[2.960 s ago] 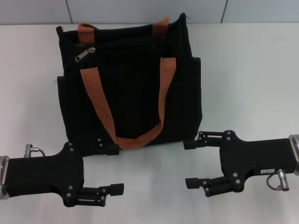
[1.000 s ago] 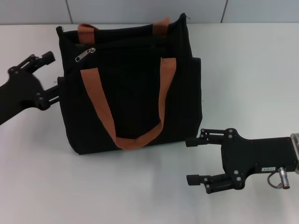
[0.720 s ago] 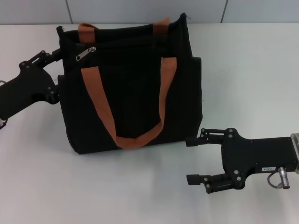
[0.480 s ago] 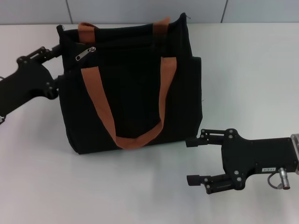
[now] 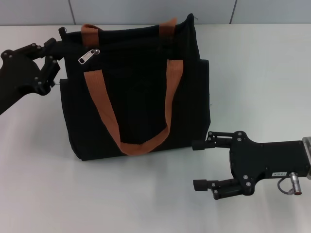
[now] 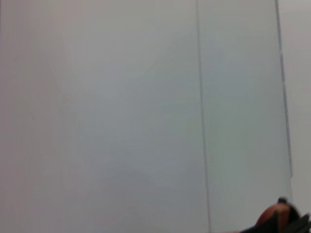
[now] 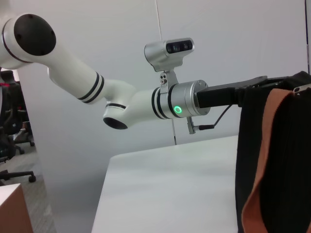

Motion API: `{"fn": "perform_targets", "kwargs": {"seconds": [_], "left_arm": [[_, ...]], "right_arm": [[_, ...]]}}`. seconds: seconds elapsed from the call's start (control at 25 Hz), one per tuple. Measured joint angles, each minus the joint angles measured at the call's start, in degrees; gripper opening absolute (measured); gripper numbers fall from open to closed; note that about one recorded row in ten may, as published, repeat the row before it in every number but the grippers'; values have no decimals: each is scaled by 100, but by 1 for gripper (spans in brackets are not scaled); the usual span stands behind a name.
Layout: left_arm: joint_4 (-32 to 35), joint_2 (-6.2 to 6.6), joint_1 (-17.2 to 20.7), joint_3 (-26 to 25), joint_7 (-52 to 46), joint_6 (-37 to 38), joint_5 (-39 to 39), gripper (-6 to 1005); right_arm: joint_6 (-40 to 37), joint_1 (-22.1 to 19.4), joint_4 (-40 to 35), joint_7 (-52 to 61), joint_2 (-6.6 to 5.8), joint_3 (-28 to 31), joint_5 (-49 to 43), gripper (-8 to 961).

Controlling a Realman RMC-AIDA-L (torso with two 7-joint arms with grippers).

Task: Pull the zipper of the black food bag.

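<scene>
Head view: one boxy black fabric food bag [image 5: 138, 90] stands on the white table [image 5: 252, 68], toward the far edge and left of the middle, with two orange-brown webbing strap handles [image 5: 104, 114]: one loops down the near face and the other peeks over the top rim. One small silver metal zipper pull tab [image 5: 88, 56] lies at the left end of the bag's top, on a black zip track. Two black pincers show. The left pincer [image 5: 52, 60] is raised at the bag's upper left corner, near the table's far left; its fingers [image 5: 47, 43] are closing, now partly shut, holding nothing that can be seen, with their tips just at the bag's left edge and the pull tab a little to their right. The right pincer [image 5: 198, 165] rests low over the table near the near right corner, just beside the bag's lower right corner, its two fingers wide apart and empty. In the right wrist view the white left arm [image 7: 87, 82] reaches to the bag's top edge, and one strap hangs down the black fabric.
</scene>
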Motion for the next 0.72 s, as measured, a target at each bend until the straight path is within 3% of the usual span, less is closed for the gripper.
{"fn": "perform_targets", "kwargs": {"seconds": [0.16,0.32,0.48,0.72], "left_arm": [[-45,0,14,13,2,417,-70,156],[-68,-7,-37,34,9,672,-86,21],[-148,-6,-82,20,29,662,-90,23],[-208,0,-95,-5,81,641,-96,26]], "right_arm": [[-183,19,3,40,1,10,179,817],[-1005,122,-42,834,-23,15,1279,817],[-978,317,-59,1650,-29,15,1612,817],[-375,977,-59,3661,-62,12,2089,816]]}}
